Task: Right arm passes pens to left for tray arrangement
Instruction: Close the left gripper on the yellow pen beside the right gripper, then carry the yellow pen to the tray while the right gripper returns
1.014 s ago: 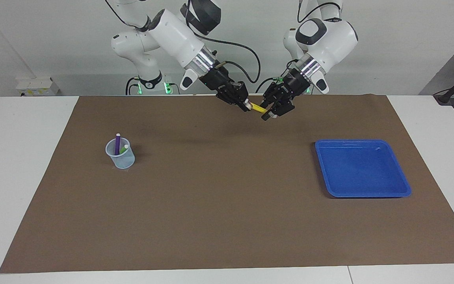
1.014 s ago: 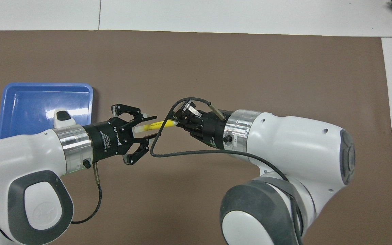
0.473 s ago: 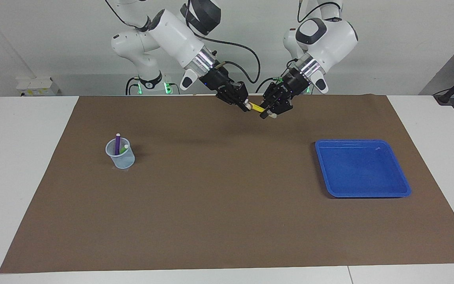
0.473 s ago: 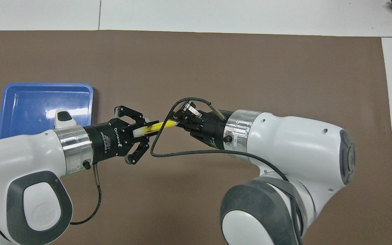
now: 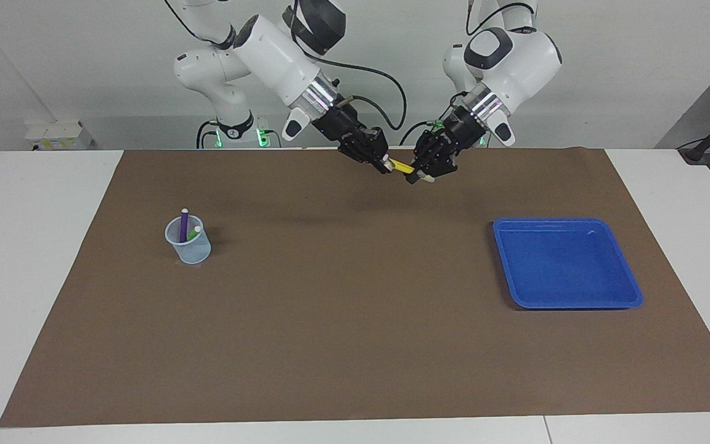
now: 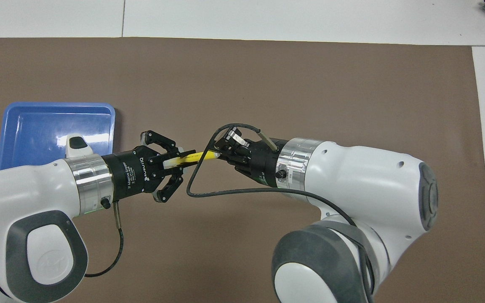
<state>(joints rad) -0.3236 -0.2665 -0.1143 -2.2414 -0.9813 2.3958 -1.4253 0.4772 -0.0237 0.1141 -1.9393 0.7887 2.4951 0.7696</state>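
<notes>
This is a robotics lab or test cell. Two white jointed robot arms (image 5: 269,46) (image 5: 509,58) with loose black cables (image 5: 379,77) stand at the far edge of a plain white surface (image 5: 34,203), bolted on bases that glow with small green lights (image 5: 261,134), before a bare pale wall (image 5: 53,55). A single brown mat (image 5: 342,308) covers the working area, with only a shallow bright-blue plastic tray (image 5: 635,300) and a small translucent plastic cup (image 5: 190,250) set out on it as for a trial.
</notes>
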